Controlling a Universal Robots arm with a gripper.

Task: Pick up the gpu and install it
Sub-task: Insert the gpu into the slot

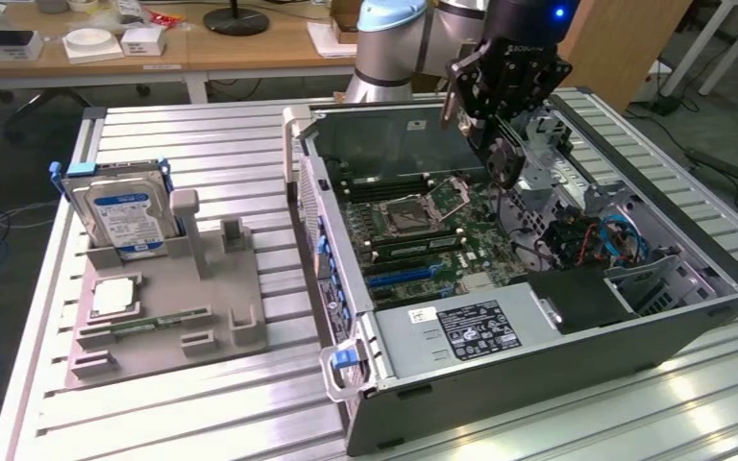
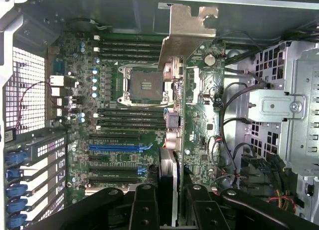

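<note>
Over the open computer case (image 1: 676, 317), toward the exterior view's right, the gripper (image 1: 498, 134) hung low with its jaws clamped on the gpu (image 1: 510, 178). The wrist view looked straight down the card. The gpu (image 2: 199, 115) stood on edge between the two black fingers (image 2: 144, 205), its silver bracket at the far end, its green face on one side and the pale cooler on the other.

As a judgement, the pick-up part was done. The card was off the counter (image 1: 189, 134) and inside the case, above the motherboard (image 1: 407, 240). The install part was not finished: the long blue slot (image 2: 119, 147) lay bare beside the card, and no part of the card appeared seated in it. On the exterior view's left, the grey holder (image 1: 234, 331) carried the hard drive (image 1: 119, 216) upright and the memory stick (image 1: 158, 322) lying flat near its front, well apart from the gripper.

Several things were hard to read. The card's lower edge with its connector was hidden beneath its own body in the wrist view, so how high it sat above the board could not be told. The pads' contact with the card was cut off at the picture's edge. In the exterior view the card merged with the dark cables and metal drive bays behind it, and its outline there was uncertain.
</note>
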